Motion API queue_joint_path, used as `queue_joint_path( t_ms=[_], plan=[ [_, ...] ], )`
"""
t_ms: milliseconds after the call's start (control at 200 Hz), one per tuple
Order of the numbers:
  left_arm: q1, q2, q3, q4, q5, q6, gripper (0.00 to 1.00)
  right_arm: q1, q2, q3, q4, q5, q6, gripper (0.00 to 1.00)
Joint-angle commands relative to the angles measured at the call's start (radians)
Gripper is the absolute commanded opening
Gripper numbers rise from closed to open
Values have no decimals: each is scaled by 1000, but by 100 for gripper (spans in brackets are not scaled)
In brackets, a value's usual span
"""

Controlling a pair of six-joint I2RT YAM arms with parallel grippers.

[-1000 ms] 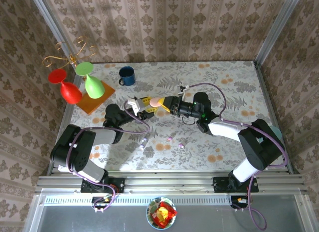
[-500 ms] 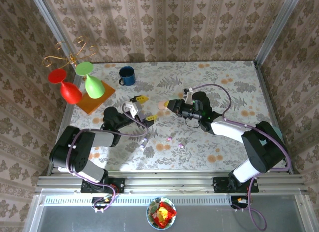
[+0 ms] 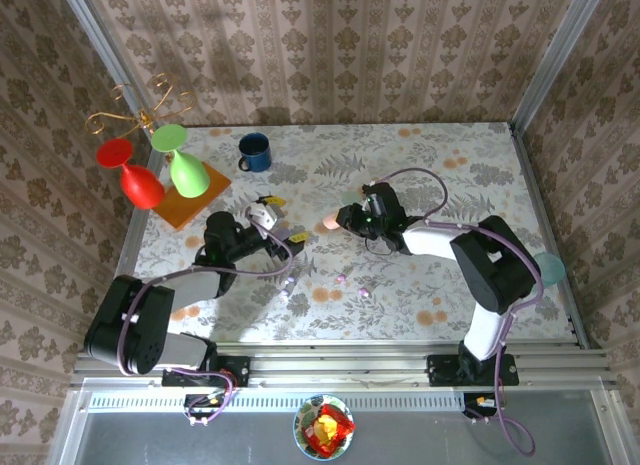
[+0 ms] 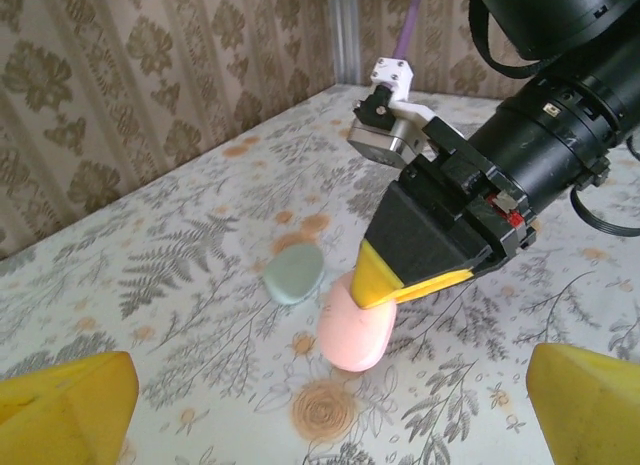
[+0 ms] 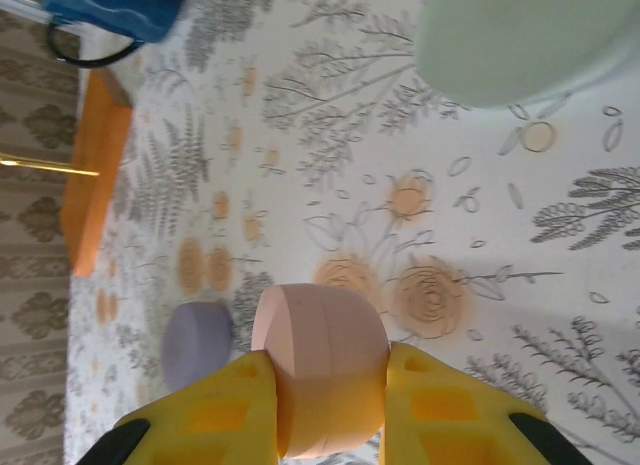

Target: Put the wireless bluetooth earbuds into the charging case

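**Entry: earbud-to-case insertion, 2 arms, floral counter (image 3: pixel 470 165)**

1. Left hand (image 3: pixel 283 219): fingers spread to their widest, with nothing between them. Change: 1 second ago it was partly open at the pink charging case alongside the right hand. It has since let go and drawn back toward its own side.
2. Right hand (image 3: pixel 335 222): clamped on the pink charging case (image 4: pixel 355 333), 1 yellow finger on each flank. It is now the sole holder. Whether the case rests on the counter or hangs just over it cannot be told.
3. Case condition: a seam runs round the body in the right wrist view. The lid appears shut, with no cavity showing.
4. Wireless bluetooth earbuds (image 3: pixel 363 292): several tiny pale specks loose on the counter, nearer the arm bases, well apart from the held case. None is seated.
5. Other stock: green-grey case (image 4: pixel 295 273) just beside the pink one; purple case (image 5: pixel 195 343); blue mug (image 5: pixel 110 10).
6. Reading of the change: the release likely frees the left hand to fetch a bud or work the lid. Insertion has not yet begun.
7. Brands, labels, writing: none legible
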Motion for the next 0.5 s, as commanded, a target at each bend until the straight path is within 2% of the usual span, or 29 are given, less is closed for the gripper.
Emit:
queue_joint_path(
  t_ms=[0, 135, 300, 495],
  plan=[
    [-3, -33, 12, -77, -87, 35, 100, -6, 43, 39, -10, 44, -8, 21],
    [-4, -67, 21, -159, -154, 42, 100, -6, 69, 51, -24, 49, -6, 28],
    [-6, -122, 89, -389, -221, 36, 100, -6, 31, 58, -83, 83, -44, 42],
    [-33, -175, 206, -720, -401, 64, 100, -6, -80, 52, -179, 139, -115, 53]
  ],
)
